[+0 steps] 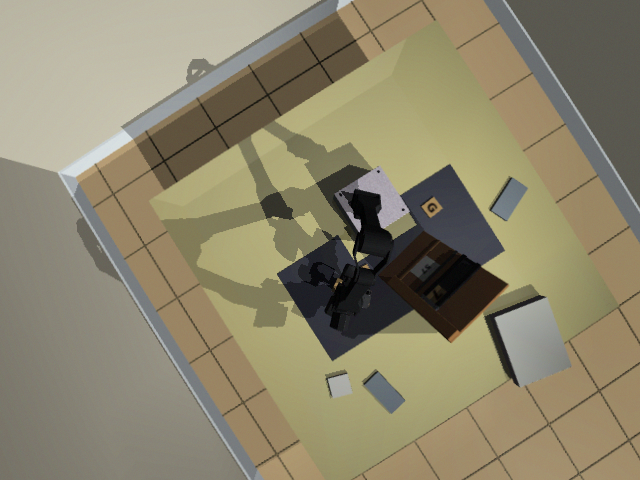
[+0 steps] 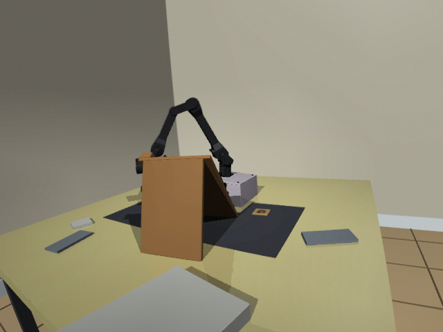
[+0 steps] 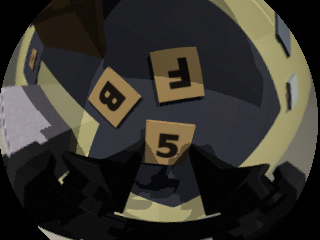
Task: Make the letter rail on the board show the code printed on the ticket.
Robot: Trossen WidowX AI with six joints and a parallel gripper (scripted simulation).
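Note:
My gripper [image 3: 167,144] is just short of the 5 tile [image 3: 169,141], which sits upright-reading between the fingertips in the wrist view. The F tile [image 3: 177,75] and the B tile [image 3: 114,96] lie apart on the dark mat beyond it, both turned. A G tile [image 1: 431,206] [image 2: 261,211] lies on the mat's far part. The brown slanted board [image 1: 478,291] [image 2: 172,207] carries the pale ticket [image 1: 424,268], too small to read surely. A tile [image 1: 435,293] marked like a 7 is at the dark rail [image 1: 457,276]. The arm hides the fingertips in the top view, the board in the exterior view.
The dark mat [image 1: 465,227] [image 2: 264,239] runs under the board. A large grey box [image 1: 532,341] [image 2: 172,303] stands in front of the board. Two blue-grey slabs [image 1: 509,198] [image 2: 329,236] and a small white block [image 1: 339,385] [image 2: 81,223] lie around. The lilac base box [image 1: 387,198] [image 2: 246,189] carries the arm.

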